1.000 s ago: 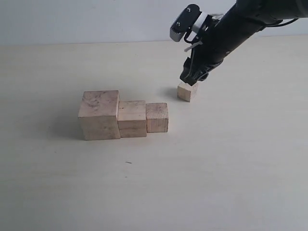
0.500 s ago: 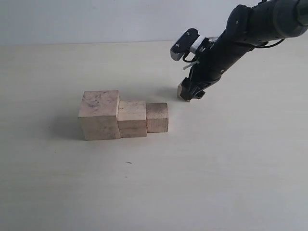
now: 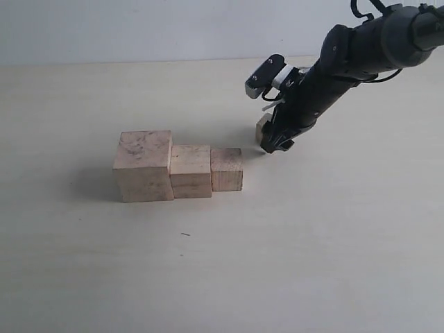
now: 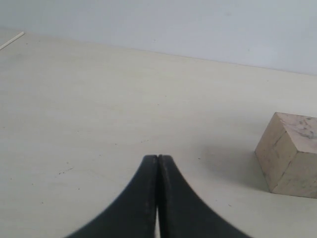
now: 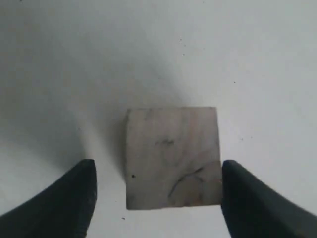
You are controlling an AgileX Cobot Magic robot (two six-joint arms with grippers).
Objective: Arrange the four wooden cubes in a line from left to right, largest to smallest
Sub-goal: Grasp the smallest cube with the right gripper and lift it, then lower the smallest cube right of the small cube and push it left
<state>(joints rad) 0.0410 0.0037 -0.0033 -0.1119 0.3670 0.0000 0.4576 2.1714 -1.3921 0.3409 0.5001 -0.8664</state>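
Observation:
Three of the four wooden cubes stand touching in a row: the largest cube (image 3: 143,165), the second cube (image 3: 191,170) and the third cube (image 3: 227,168). The smallest cube (image 3: 262,128) sits apart, behind and right of the row, mostly hidden by my right gripper (image 3: 272,142). In the right wrist view the smallest cube (image 5: 172,156) lies between the spread fingers of the right gripper (image 5: 158,168), which is open. One finger is at its edge and the other stands off it. My left gripper (image 4: 158,157) is shut and empty, with the largest cube (image 4: 290,153) off to one side.
The pale tabletop (image 3: 312,243) runs to a light wall at the back. A small dark speck (image 3: 184,234) lies in front of the row. The right arm (image 3: 361,52) reaches in from the upper right.
My right gripper has come down over the smallest cube and now straddles it, hiding most of it. The three cubes in the row have not moved.

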